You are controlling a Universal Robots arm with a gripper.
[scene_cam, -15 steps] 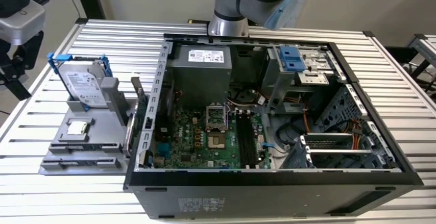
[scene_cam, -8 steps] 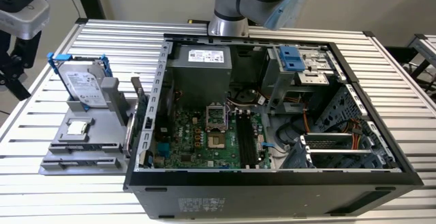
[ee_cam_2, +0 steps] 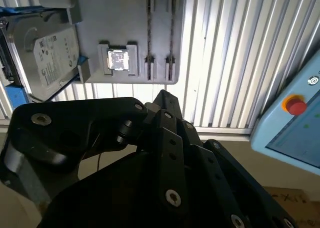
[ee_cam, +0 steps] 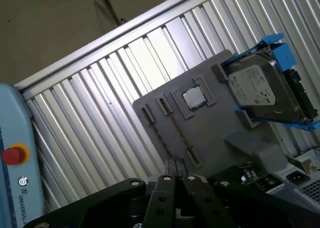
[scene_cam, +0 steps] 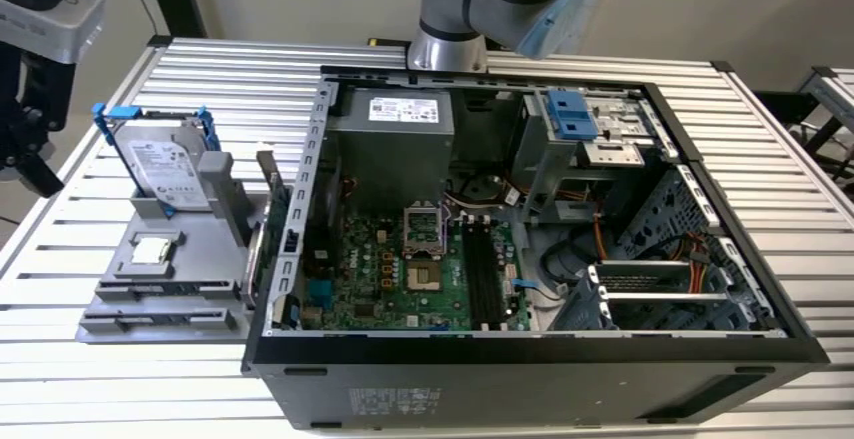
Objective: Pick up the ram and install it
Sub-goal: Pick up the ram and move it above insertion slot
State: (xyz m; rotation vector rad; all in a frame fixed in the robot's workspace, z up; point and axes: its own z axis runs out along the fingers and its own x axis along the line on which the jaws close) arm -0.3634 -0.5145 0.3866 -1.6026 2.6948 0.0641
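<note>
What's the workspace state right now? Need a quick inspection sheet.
Surface: slatted metal table, with a grey fixture tray on it.
Job's things: ram on edge in a tray slot; open computer case, memory slots look vacant.
Clutter: hard drive upright in a blue frame; processor chip on the tray.
Grippers: gripper up above the tray, clear of the ram.
Cables: wire bundle inside the case.
Surroundings: teach pendant with a red stop button; black equipment at the exterior view's left.
</note>
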